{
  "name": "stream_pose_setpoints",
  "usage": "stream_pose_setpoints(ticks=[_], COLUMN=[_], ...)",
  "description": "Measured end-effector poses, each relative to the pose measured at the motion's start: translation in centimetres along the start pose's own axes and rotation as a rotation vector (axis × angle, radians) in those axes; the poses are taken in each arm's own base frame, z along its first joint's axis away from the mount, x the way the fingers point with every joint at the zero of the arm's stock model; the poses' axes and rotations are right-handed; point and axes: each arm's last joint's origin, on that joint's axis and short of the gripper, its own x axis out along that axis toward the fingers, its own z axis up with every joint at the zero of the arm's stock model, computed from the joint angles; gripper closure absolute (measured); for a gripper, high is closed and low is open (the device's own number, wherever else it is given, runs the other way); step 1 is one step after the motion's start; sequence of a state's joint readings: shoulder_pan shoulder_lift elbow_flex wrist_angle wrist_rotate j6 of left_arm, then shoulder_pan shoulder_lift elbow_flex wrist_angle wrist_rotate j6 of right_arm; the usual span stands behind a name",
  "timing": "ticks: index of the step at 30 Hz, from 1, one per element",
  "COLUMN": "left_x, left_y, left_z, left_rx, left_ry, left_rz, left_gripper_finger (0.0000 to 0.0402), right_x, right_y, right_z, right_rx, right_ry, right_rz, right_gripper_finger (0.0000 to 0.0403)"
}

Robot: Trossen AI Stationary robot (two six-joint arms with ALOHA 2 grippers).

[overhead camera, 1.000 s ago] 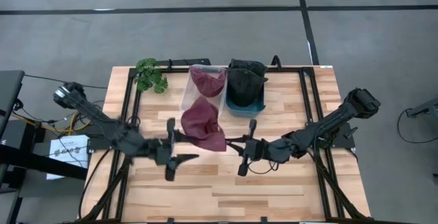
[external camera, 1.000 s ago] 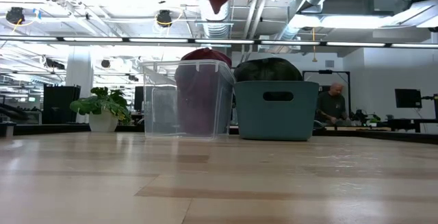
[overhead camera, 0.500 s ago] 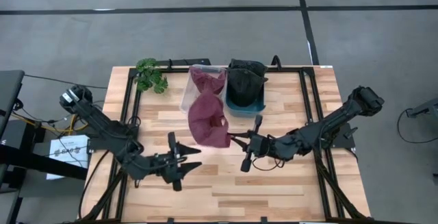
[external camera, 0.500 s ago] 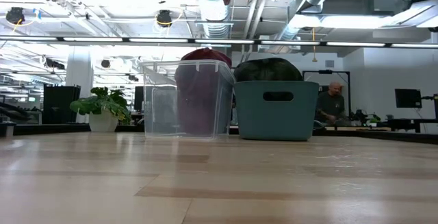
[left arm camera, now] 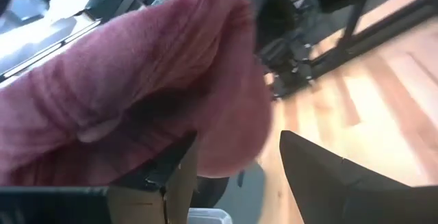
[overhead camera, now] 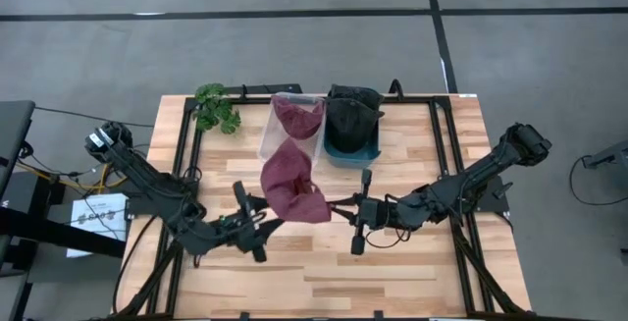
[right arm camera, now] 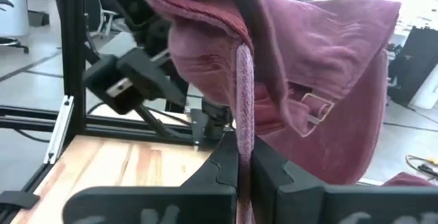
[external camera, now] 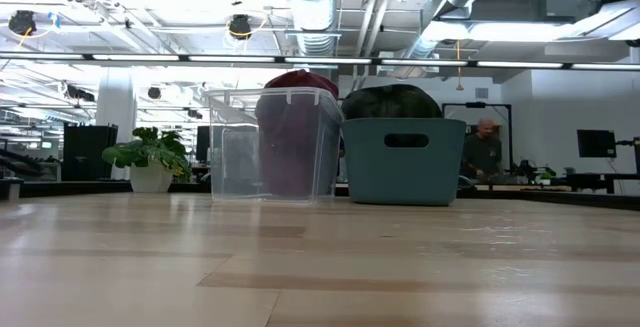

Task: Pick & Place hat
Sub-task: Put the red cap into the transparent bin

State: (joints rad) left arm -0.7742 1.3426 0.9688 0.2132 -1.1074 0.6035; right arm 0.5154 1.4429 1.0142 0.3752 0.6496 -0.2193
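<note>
Table (overhead camera: 412, 262): wooden, your landmark for everything here.
Bins: clear bin (overhead camera: 280, 130) and teal bin (overhead camera: 351, 149) at the table's far edge, each with a hat inside.
Hat (overhead camera: 291, 182): maroon, hanging above mid-table.
Right gripper (right arm camera: 238, 162): clamped on the hat's edge.
Left gripper (overhead camera: 257, 225): fingers spread, just beside the hat.

The maroon hat (right arm camera: 301, 94) pinched in my right end effector (right arm camera: 239, 166) is soft, matt corduroy-like cloth with ribbed texture. My desk (overhead camera: 412, 272) is pale, smooth wood planks. One bin (external camera: 268, 147) is clear glossy plastic, the other (external camera: 405, 159) matt teal plastic.
</note>
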Motion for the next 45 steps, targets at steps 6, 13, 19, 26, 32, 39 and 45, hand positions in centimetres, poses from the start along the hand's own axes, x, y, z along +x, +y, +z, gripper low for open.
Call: stream_pose_setpoints(ticks=[6, 13, 19, 26, 32, 39, 45], left_x=[1.8, 1.4, 0.3, -1.9, -3.1, -3.7, -4.0], left_y=[1.7, 3.3, 5.3, 7.9, 9.8, 10.5, 10.9], left_z=[0.4, 1.8, 3.3, 4.4, 3.9, 2.9, 2.2], left_rx=[-0.003, 0.044, 0.035, 0.024, -0.039, -0.152, -0.209], left_ry=[-0.046, -0.131, -0.188, -0.236, -0.087, -0.093, -0.107], left_rz=[0.055, 0.156, 0.185, 0.201, 0.271, 0.272, 0.267], left_gripper_finger=[0.0197, 0.0197, 0.0197, 0.0197, 0.0197, 0.0197, 0.0197], right_x=[-0.2, -0.2, -0.2, -0.2, -0.6, -1.5, -2.5], right_y=[0.3, 0.4, 0.4, 0.4, 0.9, 1.4, 1.4], right_z=[-0.6, -1.4, -1.8, -1.8, -1.9, -1.0, 0.4], right_rx=[-0.024, -0.018, -0.014, -0.019, -0.030, 0.003, 0.057], right_ry=[0.050, 0.128, 0.155, 0.161, 0.167, 0.120, 0.045], right_rz=[0.015, 0.025, 0.028, 0.026, 0.051, 0.253, 0.441], right_gripper_finger=[0.0401, 0.0401, 0.0401, 0.0401, 0.0401, 0.0401, 0.0401])
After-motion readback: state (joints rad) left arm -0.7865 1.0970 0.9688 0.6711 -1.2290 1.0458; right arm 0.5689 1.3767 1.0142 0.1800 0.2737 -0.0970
